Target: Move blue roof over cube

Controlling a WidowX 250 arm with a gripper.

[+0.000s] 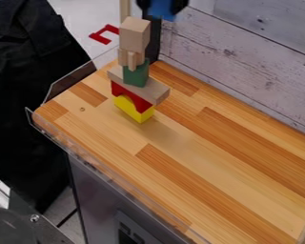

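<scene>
Light and dark wood strips make up the bench [206,147], and a wall of gray-white boards [244,52] stands next to it. Up at the top edge is the black end effector [161,5]. Its two tips are a bit apart, one on each side of the blue roof [161,11], and they pinch it. Blue roof and end effector are up high, to the right of the wooden cube [135,34] in the camera view, and a bit higher. That cube sits on top of a tall tower. Under it are small wooden pieces [131,58], then a green block [136,75], a flat wooden plank [156,91], a red block [131,97] and, at the bottom, a yellow block [135,110].
</scene>
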